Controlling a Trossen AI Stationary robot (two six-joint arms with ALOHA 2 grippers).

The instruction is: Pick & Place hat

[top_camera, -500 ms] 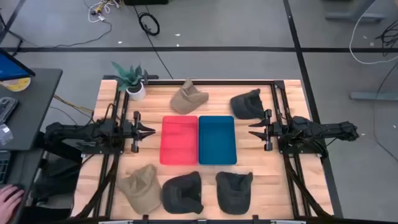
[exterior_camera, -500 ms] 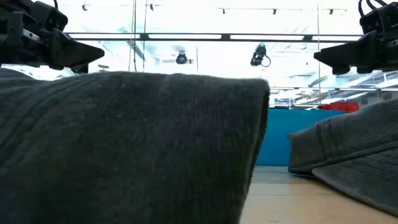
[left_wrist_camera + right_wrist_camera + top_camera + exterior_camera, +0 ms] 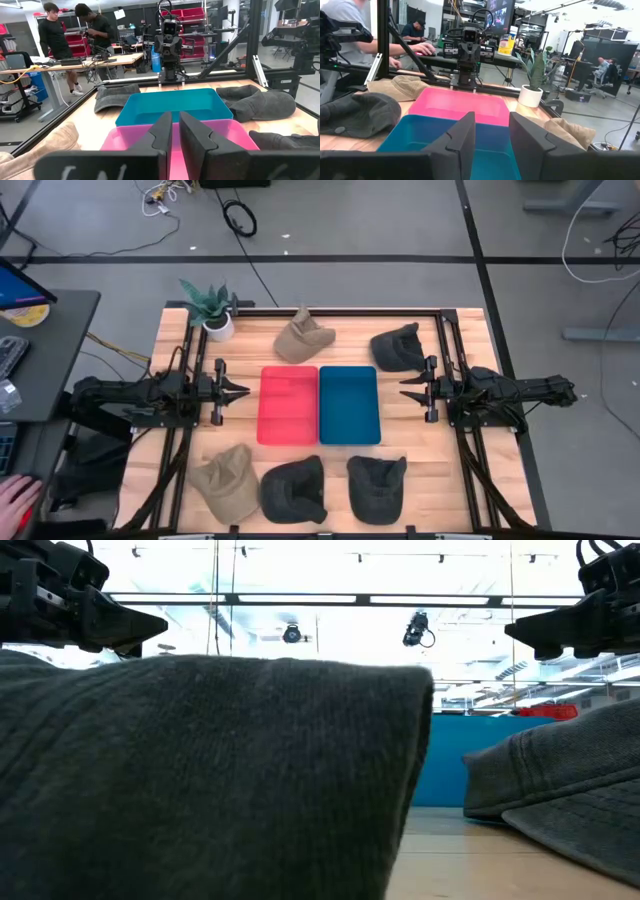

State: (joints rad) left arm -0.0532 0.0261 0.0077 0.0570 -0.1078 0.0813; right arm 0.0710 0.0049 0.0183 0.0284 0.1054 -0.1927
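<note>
High view: left gripper fingers nearly closed, narrow slit, empty, hovering at 9 o'clock of the red tray. Right gripper slightly parted, empty, at 3 o'clock of the blue tray. Hats: tan and dark at 12 o'clock, tan plus two dark at 6. No pick started. Judgement: open wide first, descend on a crown fold, pinch fabric not brim, lift clear of neighbours.
</note>
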